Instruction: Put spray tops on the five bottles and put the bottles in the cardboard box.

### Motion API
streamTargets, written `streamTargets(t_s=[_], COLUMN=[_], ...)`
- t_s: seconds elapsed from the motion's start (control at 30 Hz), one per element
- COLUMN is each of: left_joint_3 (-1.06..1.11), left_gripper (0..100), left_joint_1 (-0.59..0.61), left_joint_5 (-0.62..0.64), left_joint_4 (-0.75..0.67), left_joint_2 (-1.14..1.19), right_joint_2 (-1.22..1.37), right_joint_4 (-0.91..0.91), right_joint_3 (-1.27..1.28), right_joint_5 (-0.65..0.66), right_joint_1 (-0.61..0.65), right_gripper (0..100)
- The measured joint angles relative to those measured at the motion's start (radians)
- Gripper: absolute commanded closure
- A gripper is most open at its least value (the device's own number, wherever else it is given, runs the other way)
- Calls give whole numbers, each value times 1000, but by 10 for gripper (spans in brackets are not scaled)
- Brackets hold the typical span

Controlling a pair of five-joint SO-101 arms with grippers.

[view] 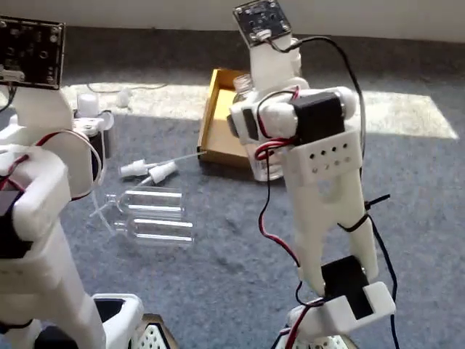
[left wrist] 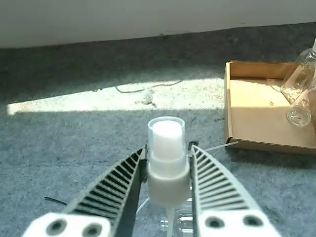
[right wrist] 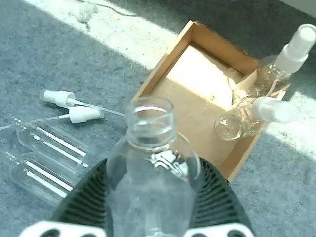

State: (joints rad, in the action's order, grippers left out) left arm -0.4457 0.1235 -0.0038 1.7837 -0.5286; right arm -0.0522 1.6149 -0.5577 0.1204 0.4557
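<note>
Left gripper (left wrist: 168,149) clamps spray top (left wrist: 167,143); right gripper (right wrist: 153,167) clamps open bottle (right wrist: 150,148). Risk: misaligned arms seat top crooked on bottle.

grey carpet floor (view: 240,240), sunlit strip (left wrist: 113,96), pale wall (left wrist: 148,19) behind

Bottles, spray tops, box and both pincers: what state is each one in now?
Left pincer, shut on a spray top.
Right pincer, shut on an uncapped bottle.
Loose bottles, two, lying uncapped.
Loose spray tops, two, lying flat.
Cardboard box, open.
Box bottles, two, capped, inside.
</note>
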Motion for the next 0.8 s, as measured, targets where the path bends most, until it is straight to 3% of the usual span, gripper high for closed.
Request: streamTargets(t_s=[0.2, 0.5, 0.63, 0.8], left_joint_3=[98, 166, 172, 172], left_gripper=[930, 930, 930, 931], left_joint_1=[12, 12, -29, -157], left_joint_5=[0, 0, 2, 69], left_joint_4=[0, 0, 0, -26], left_joint_2=[0, 0, 0, 0], right_joint_2=[-238, -950, -1126, -1241], right_joint_4=[-338, -1000, -1140, -1195], right_joint_3=[500, 1531, 1849, 1964], right_joint_5=[-9, 46, 89, 46], right_joint_1=[55, 63, 63, 63], right_gripper=[995, 995, 995, 995])
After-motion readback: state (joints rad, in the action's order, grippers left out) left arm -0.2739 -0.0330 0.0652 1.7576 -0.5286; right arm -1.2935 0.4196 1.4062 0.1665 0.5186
